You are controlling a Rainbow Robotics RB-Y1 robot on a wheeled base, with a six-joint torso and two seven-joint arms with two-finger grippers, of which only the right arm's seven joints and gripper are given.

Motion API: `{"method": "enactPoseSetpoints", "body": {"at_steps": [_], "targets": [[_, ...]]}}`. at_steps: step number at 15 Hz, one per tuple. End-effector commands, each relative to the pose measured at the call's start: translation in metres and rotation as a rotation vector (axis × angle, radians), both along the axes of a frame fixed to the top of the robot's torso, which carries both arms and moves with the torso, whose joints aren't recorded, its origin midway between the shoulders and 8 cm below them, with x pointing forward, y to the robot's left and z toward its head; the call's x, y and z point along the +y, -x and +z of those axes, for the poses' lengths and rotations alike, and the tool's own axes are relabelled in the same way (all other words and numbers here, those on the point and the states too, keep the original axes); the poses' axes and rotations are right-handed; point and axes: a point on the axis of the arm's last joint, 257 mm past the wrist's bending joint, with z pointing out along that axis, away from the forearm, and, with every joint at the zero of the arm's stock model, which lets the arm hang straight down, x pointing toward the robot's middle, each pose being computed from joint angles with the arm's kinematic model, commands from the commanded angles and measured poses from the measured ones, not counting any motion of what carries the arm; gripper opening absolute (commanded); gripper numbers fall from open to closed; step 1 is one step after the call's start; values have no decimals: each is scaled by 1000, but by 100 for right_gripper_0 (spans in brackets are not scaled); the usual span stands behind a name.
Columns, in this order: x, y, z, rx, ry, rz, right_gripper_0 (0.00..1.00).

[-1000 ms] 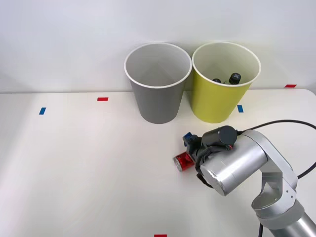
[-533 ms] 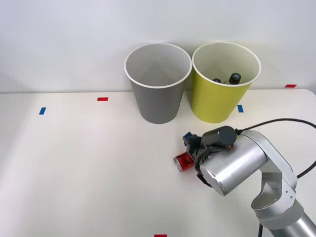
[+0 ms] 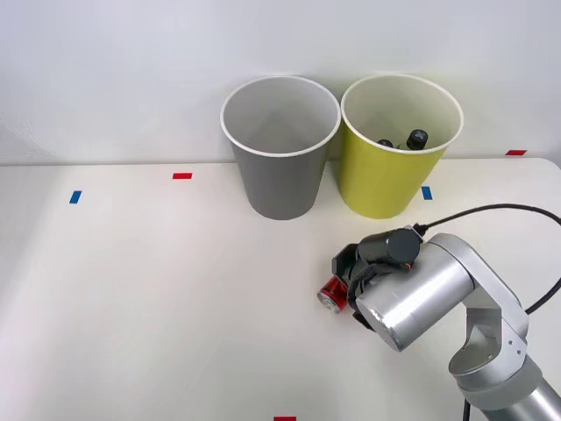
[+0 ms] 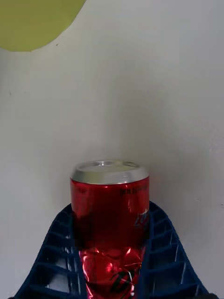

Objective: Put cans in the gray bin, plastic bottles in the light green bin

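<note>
Nearest you, the right arm's silver forearm reaches in over the white table (image 3: 131,289), and its right gripper (image 3: 344,279) is clamped on the red can (image 3: 332,294), whose body is dented where the blue ribbed fingers (image 4: 163,252) press it from both sides. You can see the can lying low over the table in front of the two bins, its silver end pointing away from the wrist. Beyond it stands the light green bin (image 3: 386,180) with the black caps of the plastic bottles (image 3: 416,139) showing inside. Just beside that, to its left, the gray bin (image 3: 280,175) stands open-mouthed. Small red and blue tape marks (image 3: 182,175) dot the table around them.
</note>
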Motion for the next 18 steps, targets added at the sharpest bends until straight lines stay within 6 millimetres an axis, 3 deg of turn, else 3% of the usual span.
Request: {"method": "enactPoseSetpoints", "body": {"at_steps": [1, 4, 7, 12, 18], "targets": [[-4, -1, 0, -7, 31, 25, 0], [-13, -1, 3, -89, 143, 174, 0], [-13, 16, 26, -223, 197, 324, 0], [11, 28, 100, -666, 350, 528, 0], [44, 27, 207, -1113, 308, 555, 0]]}}
